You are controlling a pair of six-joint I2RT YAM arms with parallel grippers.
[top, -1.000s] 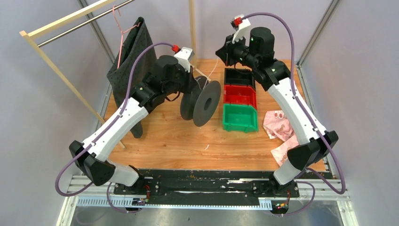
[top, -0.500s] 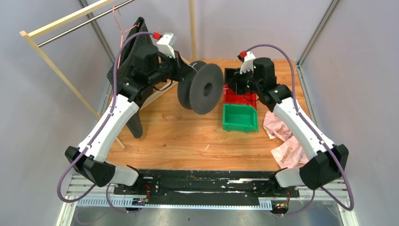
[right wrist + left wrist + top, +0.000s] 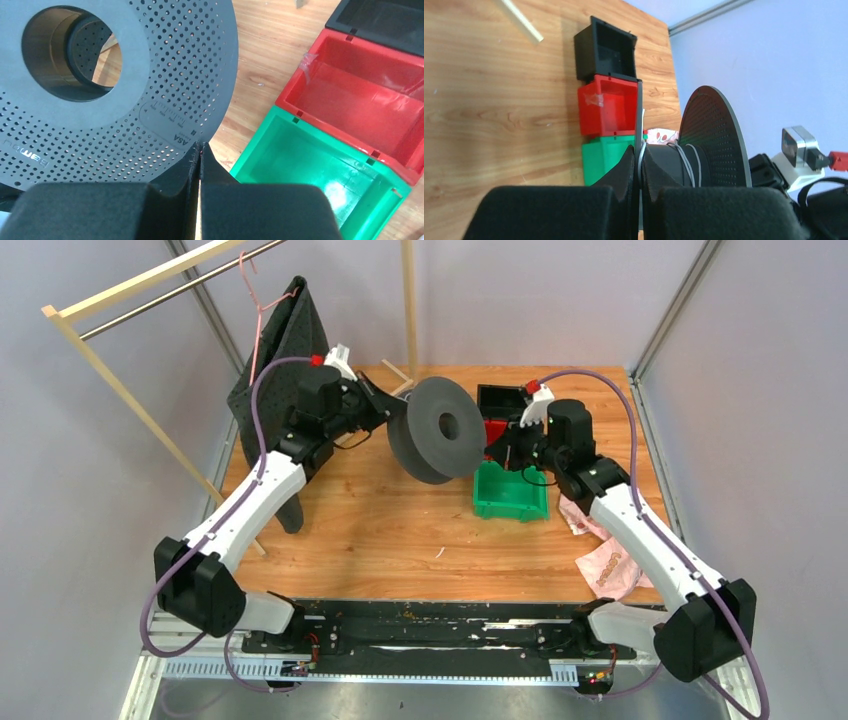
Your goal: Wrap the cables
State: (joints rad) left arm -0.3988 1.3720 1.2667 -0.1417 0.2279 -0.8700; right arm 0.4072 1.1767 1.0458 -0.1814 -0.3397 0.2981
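A dark grey perforated spool (image 3: 440, 430) hangs above the table's middle. My left gripper (image 3: 393, 415) is shut on the thin edge of its near flange (image 3: 639, 115). In the left wrist view, a few turns of thin white cable (image 3: 685, 162) lie round the spool's core, and one strand runs down beside my left gripper (image 3: 639, 156). My right gripper (image 3: 498, 445) is shut at the spool's right side. In the right wrist view its tips (image 3: 200, 148) meet just below the flange (image 3: 165, 75). No cable shows between them.
Black (image 3: 505, 400), red (image 3: 497, 430) and green (image 3: 510, 495) bins stand in a row right of the spool, under my right wrist. Pink bags (image 3: 605, 560) lie at the right. A dark cloth (image 3: 280, 350) hangs from a wooden rack (image 3: 130, 300) at the left.
My left arm has turned the spool's flat face toward the camera. My right arm has come down from the back to the spool's right side, over the bins.
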